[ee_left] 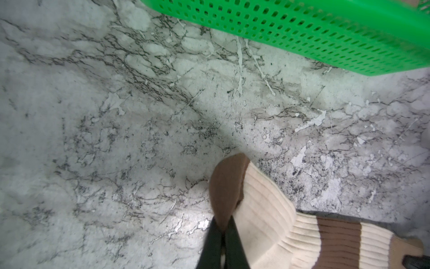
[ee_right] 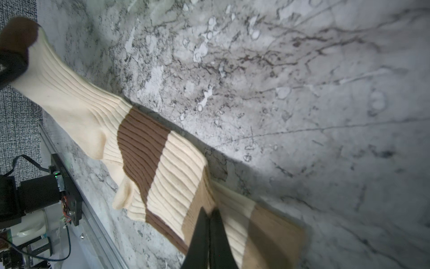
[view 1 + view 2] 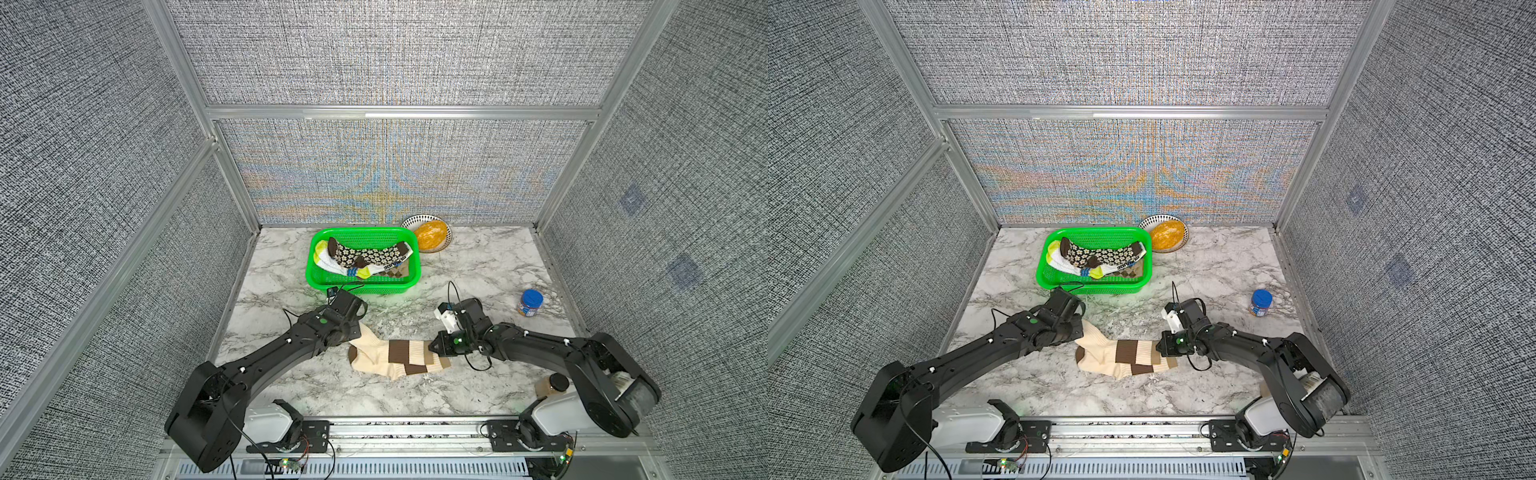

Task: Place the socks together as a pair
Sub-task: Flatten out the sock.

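The cream brown-banded socks (image 3: 395, 355) lay overlapped on the worktop (image 3: 478, 266), lower centre in both top views. The left tool (image 1: 222, 229) pinched the brown toe and the right tool (image 2: 209, 215) the cuff end. Judged light, limp, stretchy knit; best gripped at both ends.

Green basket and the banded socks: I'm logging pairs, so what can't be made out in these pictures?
Checked sock, both top views: mostly buried under the flowered sock in the green basket.
Left gripper's tips, both top views: hidden under the left arm.
Black-lidded jar, a top view: partly covered by the right arm.
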Robot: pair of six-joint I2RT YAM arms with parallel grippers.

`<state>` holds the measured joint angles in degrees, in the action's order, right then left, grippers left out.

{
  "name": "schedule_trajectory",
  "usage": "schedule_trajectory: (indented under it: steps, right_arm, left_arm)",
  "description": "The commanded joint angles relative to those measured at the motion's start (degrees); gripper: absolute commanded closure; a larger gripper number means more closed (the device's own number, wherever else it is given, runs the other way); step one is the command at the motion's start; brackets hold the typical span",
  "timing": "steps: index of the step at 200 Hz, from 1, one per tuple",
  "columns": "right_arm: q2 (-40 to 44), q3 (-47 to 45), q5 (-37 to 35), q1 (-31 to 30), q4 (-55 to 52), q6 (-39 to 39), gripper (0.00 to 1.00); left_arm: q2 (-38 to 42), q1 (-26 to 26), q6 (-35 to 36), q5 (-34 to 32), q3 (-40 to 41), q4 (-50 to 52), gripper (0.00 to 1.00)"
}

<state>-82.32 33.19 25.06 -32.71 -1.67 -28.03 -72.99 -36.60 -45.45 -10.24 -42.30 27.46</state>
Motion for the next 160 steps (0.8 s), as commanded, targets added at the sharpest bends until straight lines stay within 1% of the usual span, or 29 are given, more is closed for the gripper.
schedule_trajectory:
  steps: [1,13,34,62,102,134,160]
  right_arm:
    - [2.7,0.7,1.2,-0.1,-1.7,0.3,1.00]
    - [4.8,1.1,1.9,-0.1,-3.0,0.6,1.00]
    - [8.0,2.5,2.5,0.0,-7.2,1.9,1.00]
    - [12.3,3.7,3.8,1.0,-12.5,3.4,1.00]
    - [12.6,7.5,4.8,2.3,-22.2,9.4,1.00]
    - [12.8,9.4,5.2,3.0,-26.9,12.3,1.00]
    - [13.0,8.9,4.6,4.1,-28.8,13.5,1.00]
  left_arm:
    - [1.4,0.1,1.5,2.8,-0.8,0.5,1.00]
    - [2.8,0.1,2.7,4.2,-1.1,1.8,1.00]
    - [6.9,0.1,2.7,7.3,-0.3,2.2,1.00]
    - [13.5,0.0,1.5,12.4,2.0,3.1,1.00]
    - [21.3,0.0,-0.9,12.0,5.8,6.5,1.00]
    - [23.0,0.0,-2.2,14.2,6.7,6.5,1.00]
    - [20.8,-0.3,-1.7,14.4,8.2,4.6,1.00]
